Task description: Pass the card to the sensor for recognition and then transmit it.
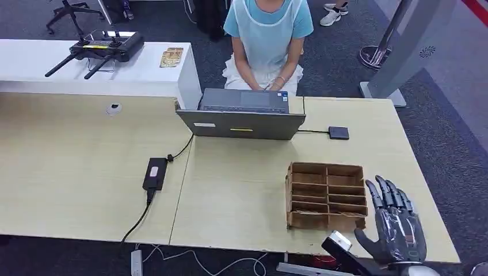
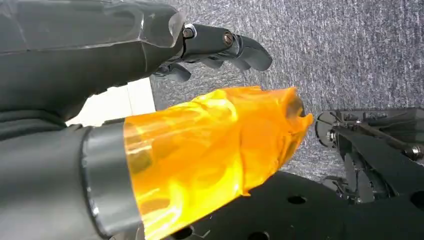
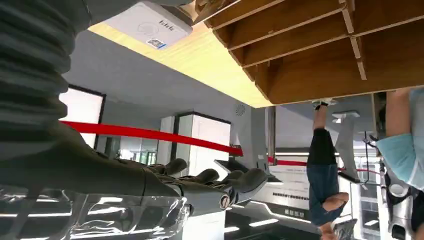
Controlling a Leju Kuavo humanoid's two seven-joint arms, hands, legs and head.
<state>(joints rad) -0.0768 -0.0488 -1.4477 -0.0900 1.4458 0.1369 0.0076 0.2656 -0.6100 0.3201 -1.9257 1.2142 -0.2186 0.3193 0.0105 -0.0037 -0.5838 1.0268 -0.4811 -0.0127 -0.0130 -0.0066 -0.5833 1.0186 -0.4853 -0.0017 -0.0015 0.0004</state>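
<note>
With right hand (image 1: 397, 227) spread wide and empty just right of the wooden divider box (image 1: 327, 195) at the table's near right, reach left into a slot for the card, not discernible here, then present it flat to the white sensor (image 3: 147, 25) beside the box.

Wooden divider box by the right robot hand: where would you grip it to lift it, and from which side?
Likely the right wall of the wooden divider box, from above on the right: its top is open and the walls are thin, so fingers could pinch the rim, and the right robot hand, holding nothing, is beside that wall.
</note>
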